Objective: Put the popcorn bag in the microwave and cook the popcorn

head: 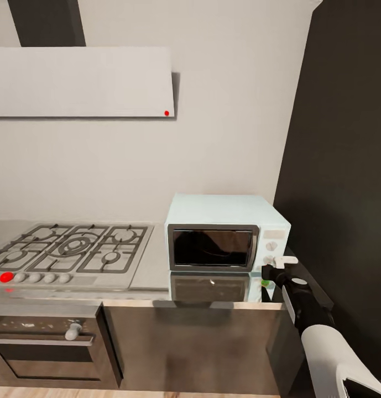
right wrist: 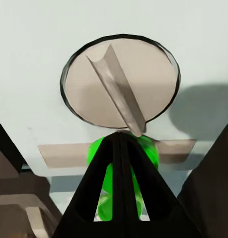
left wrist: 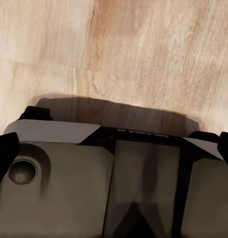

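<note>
- Step in hand, by my read: the heating stage. The right claw (head: 276, 264) is up against the control panel of the microwave (head: 226, 232), at the lower knob, with the door shut.
- In the right wrist view the closed fingertips (right wrist: 121, 163) meet in a point just under the round dial (right wrist: 121, 82) and on top of a green light (right wrist: 143, 148). The fingers are pressed together with nothing between them.
- Left claw: two dark tips at the frame edges in its wrist view, over the robot's own base (left wrist: 94, 168) and wooden floor (left wrist: 143, 49). I cannot tell how far open it is.
- Popcorn bag: not on the counter (head: 151, 265) beside the claw. The dark door glass hides whatever is inside, so I can't confirm it's loaded.
- Next move likely needs confirming the light or turning the dial, then backing off.
- No readable text or brand anywhere.
</note>
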### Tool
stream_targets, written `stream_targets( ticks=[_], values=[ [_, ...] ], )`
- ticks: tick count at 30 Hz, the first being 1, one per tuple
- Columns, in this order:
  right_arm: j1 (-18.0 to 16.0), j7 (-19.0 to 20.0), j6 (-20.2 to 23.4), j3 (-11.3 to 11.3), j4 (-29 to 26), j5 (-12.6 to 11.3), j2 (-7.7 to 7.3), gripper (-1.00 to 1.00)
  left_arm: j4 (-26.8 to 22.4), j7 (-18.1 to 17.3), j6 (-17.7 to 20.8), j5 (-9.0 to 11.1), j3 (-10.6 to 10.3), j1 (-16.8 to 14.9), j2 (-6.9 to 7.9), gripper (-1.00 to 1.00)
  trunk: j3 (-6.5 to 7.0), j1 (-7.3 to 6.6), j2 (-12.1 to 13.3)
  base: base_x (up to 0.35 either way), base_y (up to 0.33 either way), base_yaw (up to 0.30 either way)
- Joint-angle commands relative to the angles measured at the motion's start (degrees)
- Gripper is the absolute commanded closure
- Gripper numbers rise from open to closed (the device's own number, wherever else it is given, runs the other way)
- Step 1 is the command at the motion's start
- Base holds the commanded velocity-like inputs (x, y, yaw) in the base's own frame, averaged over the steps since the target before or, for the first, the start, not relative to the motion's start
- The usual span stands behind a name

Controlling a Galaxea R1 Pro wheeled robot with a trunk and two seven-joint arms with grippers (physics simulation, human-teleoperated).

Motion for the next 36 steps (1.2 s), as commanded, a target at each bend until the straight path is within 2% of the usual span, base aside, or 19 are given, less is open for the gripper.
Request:
stream_targets(
  ticks=[1,2,4,11,16,21,26,31,35,36],
  values=[
    [-0.24,0.50,0.24,-0.31,0.41,0.48,-0.32,1.00,0.15,-0.29,-0.21,0.56,-0.49,-0.07,-0.03,-1.00,-0.06,0.35,-0.02,-0.006,0.000,0.000],
    [-0.24,0.58,0.23,-0.28,0.79,0.46,-0.99,1.00,0.15,-0.30,-0.21,0.56,-0.49,-0.07,-0.05,-1.00,-0.06,0.35,-0.02,-0.150,0.000,0.000],
    [-0.24,1.00,0.21,-0.26,0.94,0.52,-1.34,1.00,0.15,-0.28,-0.21,0.52,-0.49,-0.07,-0.16,-1.00,-0.06,0.35,-0.02,-0.265,0.000,0.000],
    [-0.24,1.32,0.85,-0.19,0.83,1.11,-1.47,1.00,0.15,-0.27,-0.21,0.31,-0.58,-0.07,-0.29,-1.00,-0.06,0.35,-0.02,-0.336,0.000,0.000],
    [-0.24,1.34,2.07,0.20,0.16,1.22,-1.38,1.00,0.13,-0.27,-0.21,0.30,-0.58,-0.07,-0.29,-1.00,-0.06,0.35,-0.02,-0.344,0.000,0.000],
    [-0.24,1.41,2.50,0.42,-1.39,1.01,-0.20,1.00,0.14,-0.27,-0.21,0.45,-0.58,-0.07,-0.25,-1.00,-0.06,0.35,-0.02,-0.344,0.000,0.000],
    [-0.24,1.36,2.45,0.45,0.08,1.02,-0.12,1.00,0.14,-0.27,-0.21,0.47,-0.52,-0.07,-0.22,-1.00,-0.06,0.35,-0.02,-0.345,0.000,0.000],
    [-0.24,0.79,1.81,0.45,8.94,1.93,-0.19,1.00,0.15,-0.27,-0.21,0.46,-0.58,-0.07,-0.28,-1.00,-0.06,0.35,-0.02,-0.344,0.000,0.000],
    [-0.24,0.25,-0.26,0.42,22.05,1.67,-1.06,1.00,0.15,-0.27,-0.21,0.51,-0.53,-0.07,-0.29,-1.00,-0.06,0.35,-0.02,-0.344,0.000,0.000],
    [-0.24,-0.43,-1.01,0.44,28.37,1.63,-1.26,1.00,0.15,-0.27,-0.21,0.55,-0.51,-0.07,-0.26,-1.00,-0.06,0.35,-0.02,-0.289,0.000,0.000]
  ],
)
